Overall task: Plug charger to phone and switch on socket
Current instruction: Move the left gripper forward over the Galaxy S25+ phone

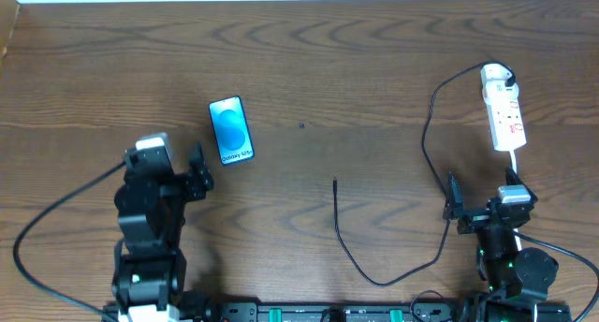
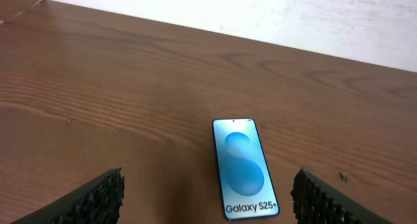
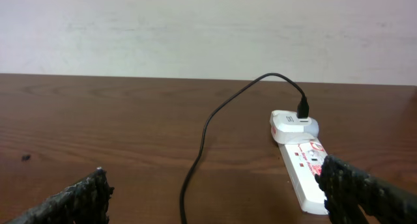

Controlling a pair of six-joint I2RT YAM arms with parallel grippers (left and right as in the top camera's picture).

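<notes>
Phone [image 2: 244,165] lies flat just ahead of the left gripper [image 2: 206,185], long side pointing away from it, and that gripper is wide open and empty, like the right gripper [image 3: 212,172].

The phone [image 1: 231,130] has a bright blue-teal screen with a darker S-shaped blob and dark lettering. To the right of the phone, the charger [image 1: 336,214] is thin and black, white at its plug end. Farther right, the socket [image 1: 505,116] is white with red marks. The table [image 1: 328,69] is dark brown woodgrain.
</notes>
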